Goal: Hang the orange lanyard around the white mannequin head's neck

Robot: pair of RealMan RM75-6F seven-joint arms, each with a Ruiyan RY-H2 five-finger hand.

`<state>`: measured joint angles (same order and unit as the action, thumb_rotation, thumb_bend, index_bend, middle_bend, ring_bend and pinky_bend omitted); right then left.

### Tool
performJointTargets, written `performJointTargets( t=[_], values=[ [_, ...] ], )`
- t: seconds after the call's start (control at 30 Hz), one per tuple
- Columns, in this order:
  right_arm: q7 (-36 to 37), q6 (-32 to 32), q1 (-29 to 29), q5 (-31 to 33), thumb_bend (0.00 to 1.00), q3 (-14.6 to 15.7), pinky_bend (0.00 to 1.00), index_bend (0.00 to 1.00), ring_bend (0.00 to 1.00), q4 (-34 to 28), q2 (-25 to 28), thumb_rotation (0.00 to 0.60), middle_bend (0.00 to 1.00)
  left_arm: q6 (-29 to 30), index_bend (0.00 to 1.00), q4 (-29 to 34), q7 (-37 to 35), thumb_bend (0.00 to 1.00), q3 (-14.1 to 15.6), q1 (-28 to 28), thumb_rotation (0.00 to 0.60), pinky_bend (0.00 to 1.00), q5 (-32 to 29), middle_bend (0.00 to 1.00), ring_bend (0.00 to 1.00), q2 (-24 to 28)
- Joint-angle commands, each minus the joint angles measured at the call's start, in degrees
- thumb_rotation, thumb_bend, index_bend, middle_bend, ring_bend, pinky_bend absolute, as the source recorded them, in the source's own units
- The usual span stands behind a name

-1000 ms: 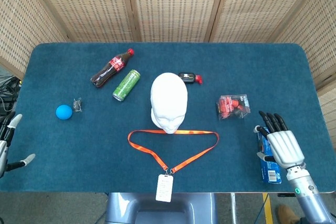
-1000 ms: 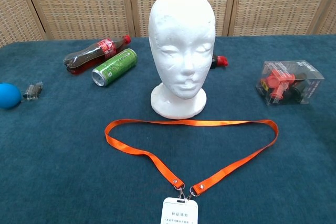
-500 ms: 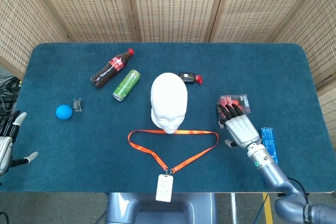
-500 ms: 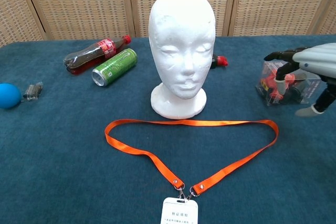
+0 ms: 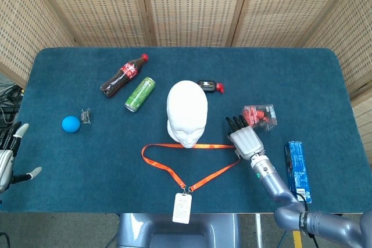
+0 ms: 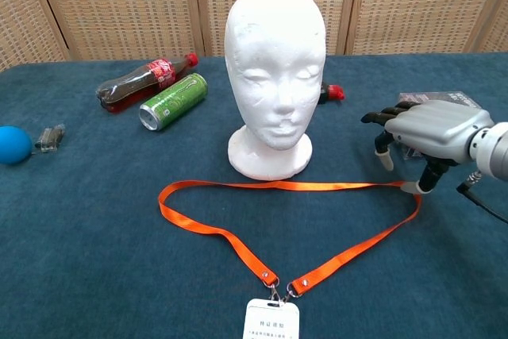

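Woven screens back a blue surface [image 5: 325, 74] where the white head [image 5: 187, 112] stands upright near the middle. Just in front of its base the orange lanyard [image 5: 192, 164] lies flat in a loop, both straps running to a clip and a white badge [image 5: 182, 208] that hangs over the near edge; nothing of it is around the neck. The right hand [image 5: 246, 139] hovers palm-down at the loop's right corner, fingers [image 6: 384, 127] apart and curled downward, holding nothing; in the chest view one fingertip reaches the strap's corner or stops just short of it, I cannot tell which. Behind that hand sits a clear box [image 5: 259, 117] of red parts, and a blue pack [image 5: 296, 168] lies to its right near the edge. The left hand [image 5: 7, 156] hangs at the far left edge, fingers spread and empty, seen only in the head view. A cola bottle [image 5: 123, 74] and a green can [image 5: 140, 93] lie on their sides left of the head, with a blue ball [image 5: 71, 124] and a small clip [image 5: 86, 115] beyond them. A small black and red item [image 5: 210, 86] lies behind the head.
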<state>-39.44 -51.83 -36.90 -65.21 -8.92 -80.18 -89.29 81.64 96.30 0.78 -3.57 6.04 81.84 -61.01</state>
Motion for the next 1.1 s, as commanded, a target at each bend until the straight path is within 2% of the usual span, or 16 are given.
performJointTargets(
  t=[0.03, 0.47, 0.73, 0.9, 1.1],
  values=[
    [-0.93, -0.38, -0.55, 0.77, 0.48, 0.48, 0.0, 0.51, 0.0, 0.5, -0.59, 0.6, 0.0, -0.08, 0.0, -0.03, -0.04, 0.0, -0.03, 0.06, 0.6, 0.0, -0.07, 0.0, 0.0, 0.01],
    [-4.96, -1.47, -1.85, 2.88, 0.51, 2.72, 0.0, 0.52, 0.0, 1.94, -2.01, 0.6, 0.0, -0.25, 0.0, -0.09, -0.35, 0.0, 0.05, 0.22, 0.6, 0.0, -0.19, 0.0, 0.0, 0.07],
    [-6.01, -2.04, -2.38, 3.24, 0.6, 3.85, 0.0, 0.55, 0.0, 3.79, -3.56, 0.6, 0.0, -0.25, 0.0, -0.21, -0.62, 0.0, 0.05, 0.25, 0.6, 0.0, -0.27, 0.0, 0.0, 0.08],
    [-4.81, -2.69, -2.32, 2.41, 0.68, 4.23, 0.0, 0.6, 0.0, 4.59, -4.22, 0.6, 0.0, -0.31, 0.0, -0.2, -0.57, 0.0, 0.1, 0.3, 0.6, 0.0, -0.27, 0.0, 0.0, 0.08],
    [-1.64, -3.64, -1.87, 0.19, 0.68, 4.6, 0.0, 0.63, 0.0, 4.26, -3.61, 0.6, 0.0, -0.45, 0.0, -0.32, -0.44, 0.0, 0.22, 0.37, 0.6, 0.0, -0.22, 0.0, 0.0, -0.05]
  ],
)
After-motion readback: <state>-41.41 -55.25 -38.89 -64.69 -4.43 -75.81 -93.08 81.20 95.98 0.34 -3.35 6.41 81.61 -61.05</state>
